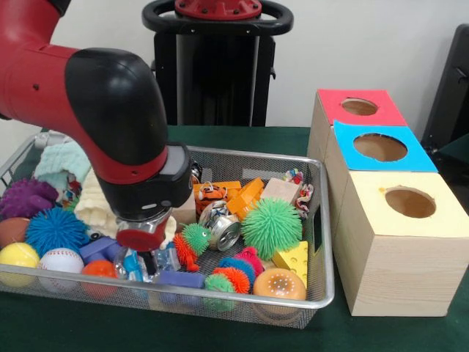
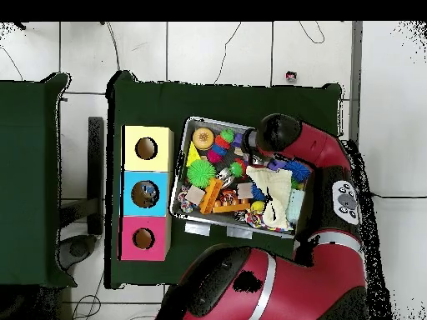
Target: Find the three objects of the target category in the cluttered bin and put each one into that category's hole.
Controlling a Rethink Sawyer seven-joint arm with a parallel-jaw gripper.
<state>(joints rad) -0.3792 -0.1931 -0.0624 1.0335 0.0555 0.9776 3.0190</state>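
The bin (image 1: 258,155), a silver wire-mesh basket, is full of mixed toys; in the overhead view its rim (image 2: 178,190) lies right of the boxes. My gripper (image 1: 149,265) is lowered into the bin's front left part, open, with its fingertips (image 1: 133,267) among small toys beside a purple block (image 1: 180,279). I see nothing held. Three wooden boxes stand beside the bin, each with a round hole: red top (image 1: 359,107), blue top (image 1: 379,147), yellow top (image 1: 410,202). In the overhead view the arm's black wrist (image 2: 271,133) hides the gripper.
The bin holds a green spiky ball (image 1: 272,227), a cheese wedge (image 1: 292,257), an orange dotted ball (image 1: 279,283), a metal can (image 1: 224,232), an orange block (image 1: 246,196), a baseball (image 1: 61,260), a blue spiky ball (image 1: 55,229) and cloths (image 1: 63,163).
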